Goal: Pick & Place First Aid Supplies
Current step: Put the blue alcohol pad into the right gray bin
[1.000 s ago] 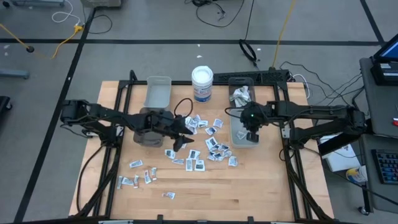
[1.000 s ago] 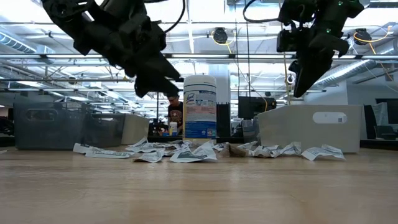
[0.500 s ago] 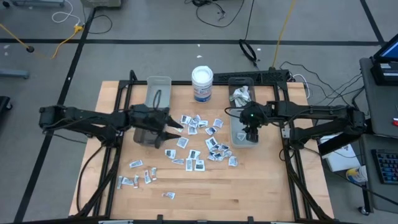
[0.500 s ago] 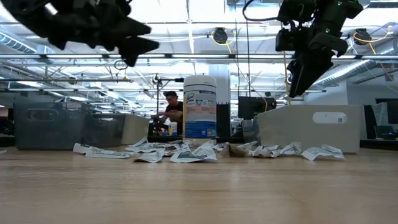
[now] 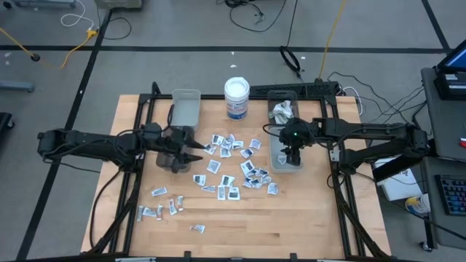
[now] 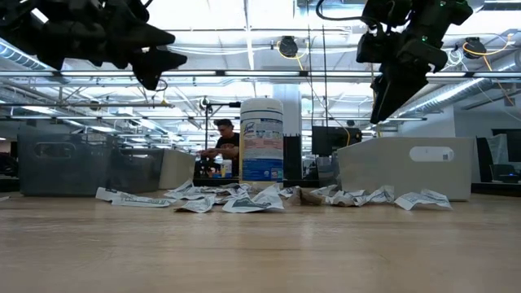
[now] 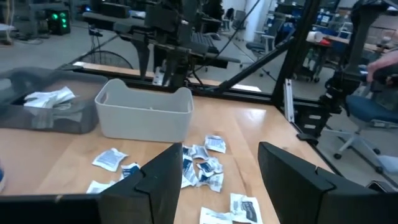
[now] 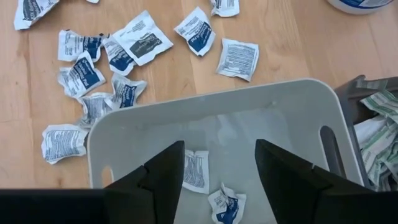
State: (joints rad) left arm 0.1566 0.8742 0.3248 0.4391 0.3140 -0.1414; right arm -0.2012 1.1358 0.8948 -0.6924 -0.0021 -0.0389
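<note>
Covering the middle of the light wooden surface (image 5: 291, 218) is a loose scatter of first aid supplies (image 5: 231, 169), small white packets with dark blue print, with a few more lying apart toward the front left corner. Around it, the high view shows a grey floor with black tape lines and cables; the low view looks into a workshop hall with ceiling lights, where a person (image 6: 221, 146) sits far behind.

A white round tub (image 5: 237, 97) has a blue label, but its writing cannot be read.

The left claw (image 5: 195, 150) hangs open and empty over a dark bin (image 5: 173, 161). The right claw (image 5: 291, 153) is open over a pale grey bin (image 8: 298, 115). The right wrist view shows two packets (image 8: 210, 186) lying inside that bin.
</note>
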